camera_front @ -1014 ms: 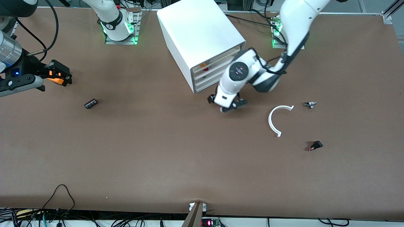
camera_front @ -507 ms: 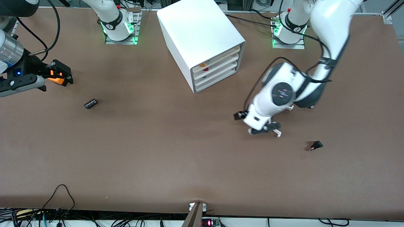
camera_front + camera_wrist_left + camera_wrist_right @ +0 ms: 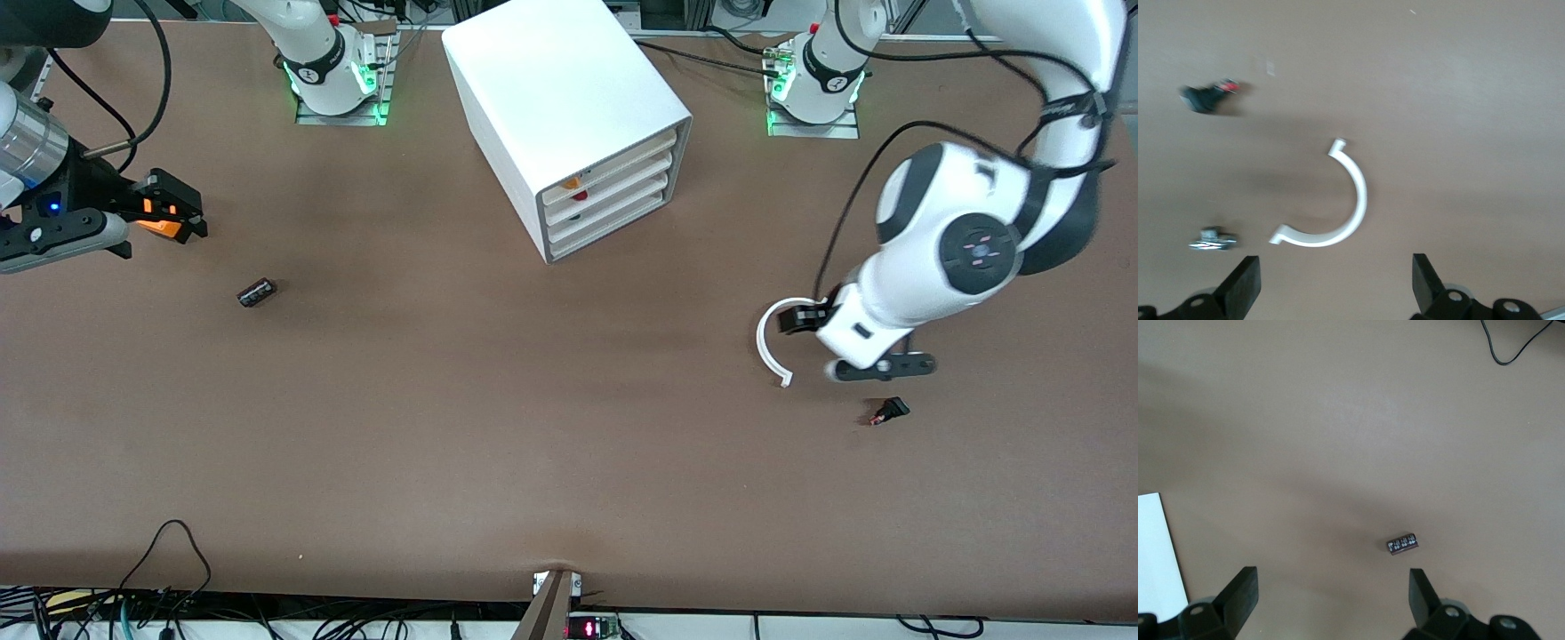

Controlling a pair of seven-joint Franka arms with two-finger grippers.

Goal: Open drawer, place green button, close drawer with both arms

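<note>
Drawer (image 3: 613, 220) is the lowest tray of the white cabinet (image 3: 560, 98); I see it pushed in, flush w/ the two trays above. Button: I can't pick it out w/ any certainty. One small dark part w/ a red tip (image 3: 889, 411) lies on the bench (image 3: 498, 427) toward the left arm's end, nearer the front cam than the white C-shaped ring (image 3: 770, 342). In the left wrist view a small silvery part (image 3: 1213, 240) also lies near that ring.

Left gripper (image 3: 855, 345) hangs over the bench between ring and dark part, fingers (image 3: 1245, 287) spread wide, holding nothing, touching nothing.

Right gripper (image 3: 169, 212) waits over the right arm's end of the bench, fingers (image 3: 1238, 593) wide apart, empty. A dark stubby cylinder (image 3: 256, 292) lies on the bench below it.
</note>
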